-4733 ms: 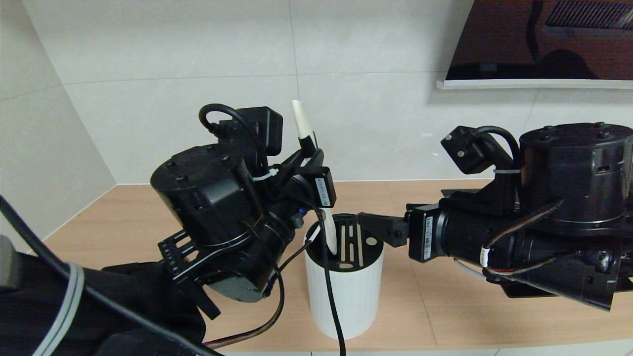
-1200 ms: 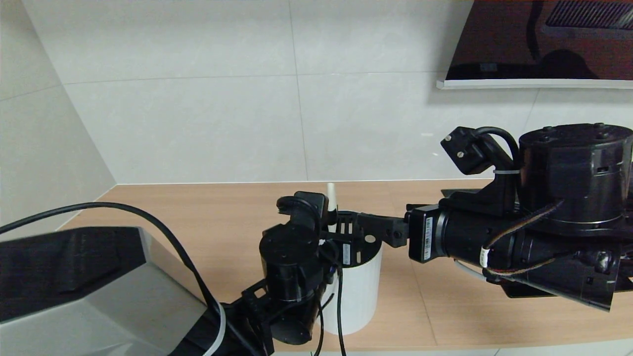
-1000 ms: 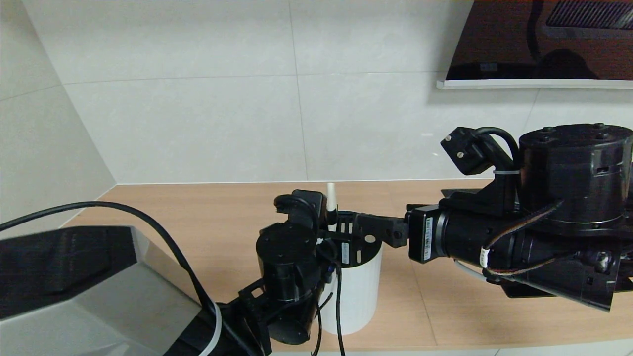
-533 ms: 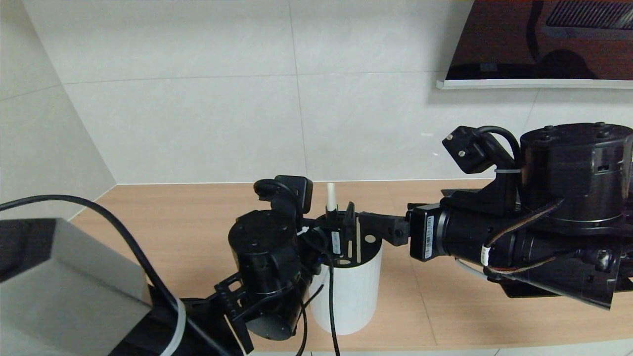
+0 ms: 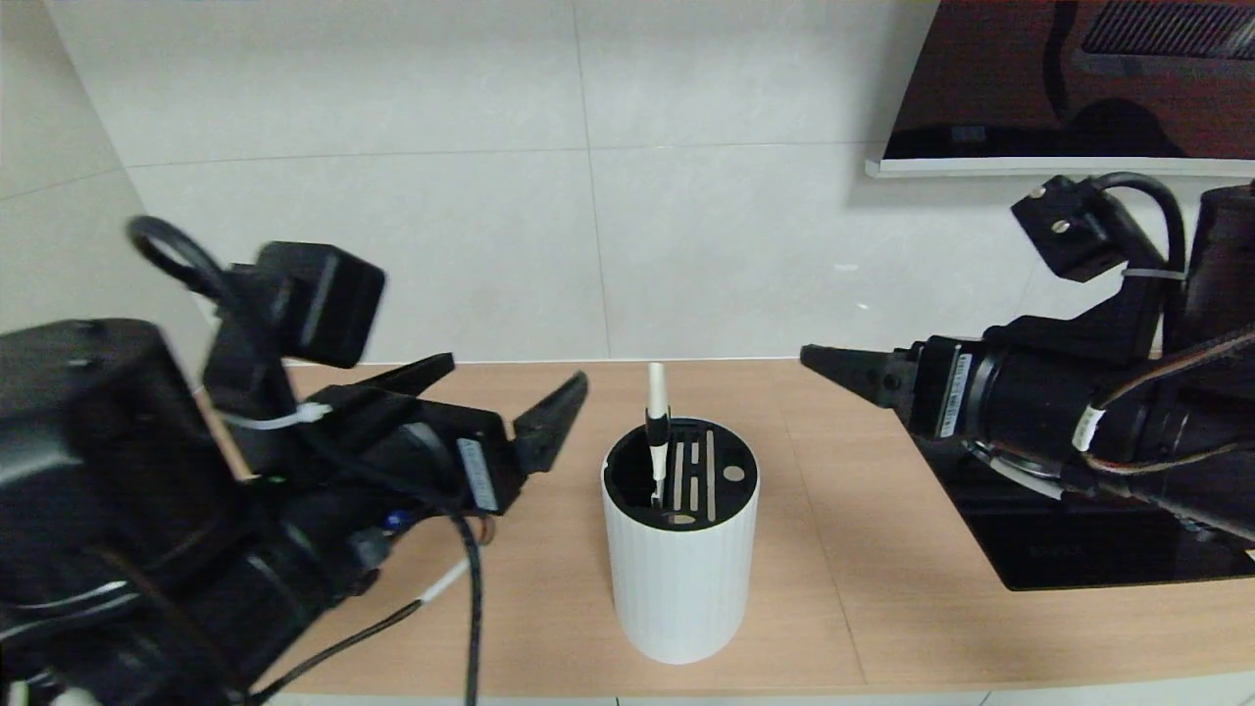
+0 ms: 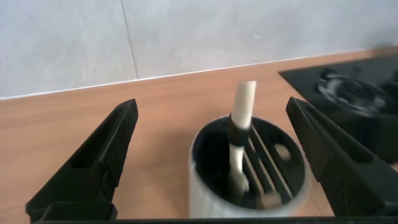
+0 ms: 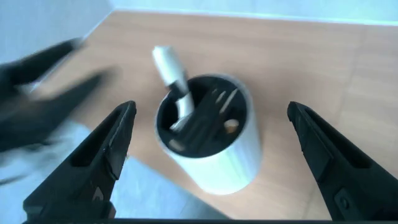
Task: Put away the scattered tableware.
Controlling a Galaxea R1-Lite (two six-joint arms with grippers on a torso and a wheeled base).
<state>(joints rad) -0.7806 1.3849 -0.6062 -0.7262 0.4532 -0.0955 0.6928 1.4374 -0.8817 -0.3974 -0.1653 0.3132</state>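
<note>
White holder (image 5: pixel 680 579) stands on wooden counter (image 5: pixel 843 598) by tiled wall (image 5: pixel 412 176); left gripper (image 5: pixel 518 371) and right gripper (image 7: pixel 211 109) splayed, empty.

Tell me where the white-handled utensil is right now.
In the head view the white-handled utensil stands nearly upright in the left side of the white slotted holder, mid-picture on the wooden counter, just right of the open left gripper.

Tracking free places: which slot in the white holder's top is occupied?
The leftmost long slot of the white holder, on the robot's left: the white-handled utensil stands upright in it. The long slots beside it and the round hole look empty.
</note>
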